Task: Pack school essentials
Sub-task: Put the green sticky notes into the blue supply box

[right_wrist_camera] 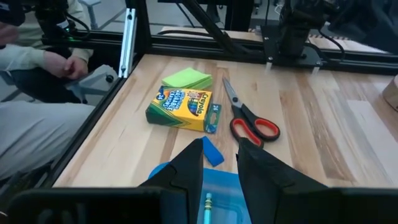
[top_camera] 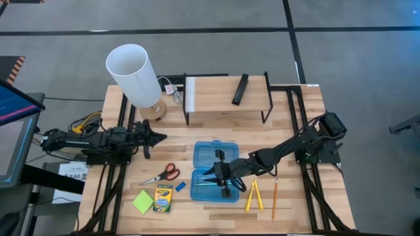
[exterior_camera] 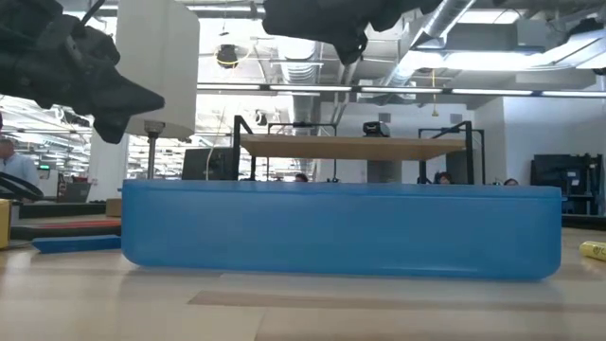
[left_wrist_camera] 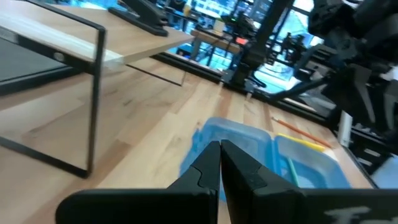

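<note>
- A pale wooden tabletop on a black frame stands on a grey floor; the low view looks past it into a workshop hall with ceiling ducts and strip lights, and the right wrist view shows a seated person's pale sleeve beside the tabletop's edge.
- At the far edge stand a white cylindrical lamp shade on a wooden base and a low wooden shelf on black wire legs, with a black bar-shaped object lying on it.
- The middle strip of the tabletop between shelf and case lies bare; the near right corner is open too.
- A blue translucent plastic pencil case lies open at the centre, its two halves side by side; a thin green-tipped pen rests inside the near half.
- The right pincer hovers over that half, fingers spread partway, pinching nothing visible.
- The left pincer waits near the lamp, fingers pressed together.
- Left of the case lie red-handled scissors, a small blue eraser, a yellow-green crayon box and a green sticky-note pad.
- Right of the case lie two yellow sticks and an orange pencil.
</note>
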`<state>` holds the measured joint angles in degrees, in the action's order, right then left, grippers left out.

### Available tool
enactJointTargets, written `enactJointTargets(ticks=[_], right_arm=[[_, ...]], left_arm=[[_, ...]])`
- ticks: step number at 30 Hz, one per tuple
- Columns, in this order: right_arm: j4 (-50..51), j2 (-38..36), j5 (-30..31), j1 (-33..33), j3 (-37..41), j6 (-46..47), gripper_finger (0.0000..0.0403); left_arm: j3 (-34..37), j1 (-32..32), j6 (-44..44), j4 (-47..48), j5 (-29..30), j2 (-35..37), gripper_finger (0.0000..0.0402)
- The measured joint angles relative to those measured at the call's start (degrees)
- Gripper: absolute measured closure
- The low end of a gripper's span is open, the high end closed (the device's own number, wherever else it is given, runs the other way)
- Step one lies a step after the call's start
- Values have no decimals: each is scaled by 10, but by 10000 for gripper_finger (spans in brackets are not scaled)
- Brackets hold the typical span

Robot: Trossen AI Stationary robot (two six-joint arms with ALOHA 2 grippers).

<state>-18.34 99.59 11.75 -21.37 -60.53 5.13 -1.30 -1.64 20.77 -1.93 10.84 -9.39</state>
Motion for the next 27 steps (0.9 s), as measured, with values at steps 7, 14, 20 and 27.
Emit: enactJointTargets(ticks=[7,14,20,27], right_arm=[[-2,0,-28,3,0,-7,285],[9,0,-29,5,0,-13,285],[25,0,-29,5,0,-13,285],[40,-13,-28,5,13,-10,285]], left_arm=[[0,0,5,0,-16,0,401],[0,0,3,0,-17,0,401],[0,0,0,1,-21,0,401],[0,0,0,13,-28,0,401]])
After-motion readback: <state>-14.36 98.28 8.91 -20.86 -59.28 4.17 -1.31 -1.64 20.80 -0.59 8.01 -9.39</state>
